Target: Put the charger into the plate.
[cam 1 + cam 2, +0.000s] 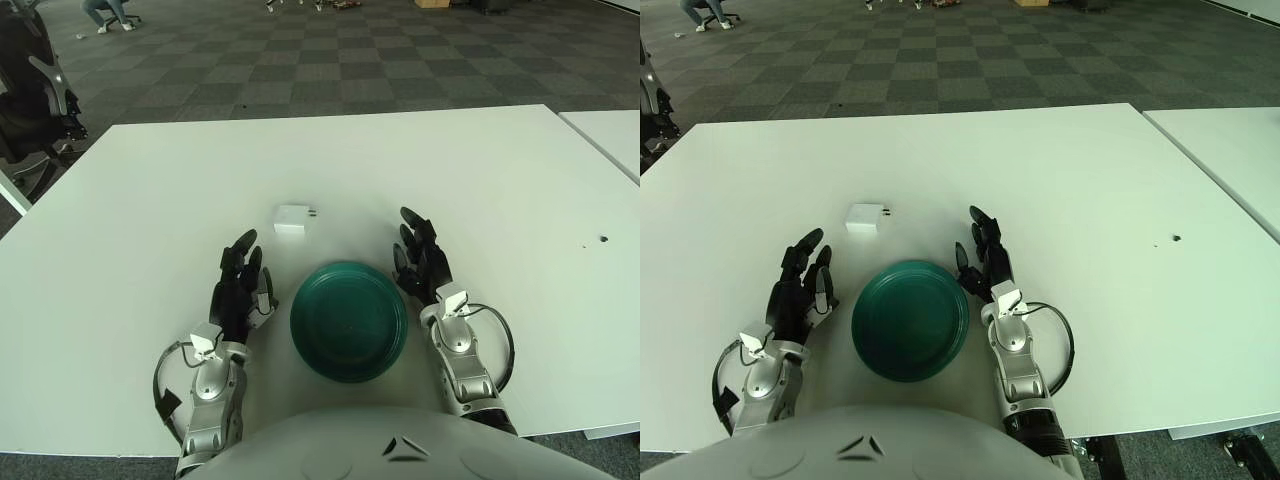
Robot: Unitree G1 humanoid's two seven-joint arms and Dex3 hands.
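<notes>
A small white charger (pixel 292 218) lies flat on the white table, its prongs pointing right. A dark green plate (pixel 348 321) sits nearer me, between my hands, and holds nothing. My left hand (pixel 240 280) hovers above the table just left of the plate, fingers spread and empty, a short way below and left of the charger. My right hand (pixel 418 256) hovers just right of the plate, fingers spread and empty.
The white table (pixel 480 180) stretches well beyond the charger. A second white table (pixel 612 135) stands at the right with a narrow gap between. A black chair (pixel 30 100) stands off the table's far left corner. A small dark spot (pixel 602 240) marks the table at right.
</notes>
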